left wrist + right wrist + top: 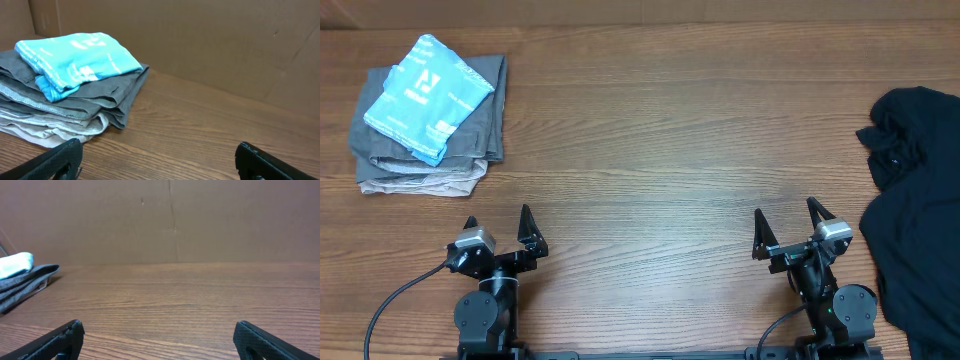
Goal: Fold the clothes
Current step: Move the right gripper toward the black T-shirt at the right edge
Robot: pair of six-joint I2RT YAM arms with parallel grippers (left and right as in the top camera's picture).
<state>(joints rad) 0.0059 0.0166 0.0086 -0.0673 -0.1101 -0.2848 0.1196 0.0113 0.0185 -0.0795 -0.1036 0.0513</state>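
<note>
Black clothes [918, 230] lie crumpled at right, untouched; left gripper [498, 216] and right gripper [785, 208] stand wide, empty. Folding apparently not begun; next, the right gripper likely reaches over to spread them.

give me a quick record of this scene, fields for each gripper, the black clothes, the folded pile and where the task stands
left gripper: open, empty, near side of the table, left
right gripper: open, empty, near side, right, not touching anything
black clothes: crumpled heap at the right edge, partly out of frame
light-blue garment: folded, on top of the grey pile
grey garments: folded stack, far left
table: brown wood
task status: black clothes not yet folded
</note>
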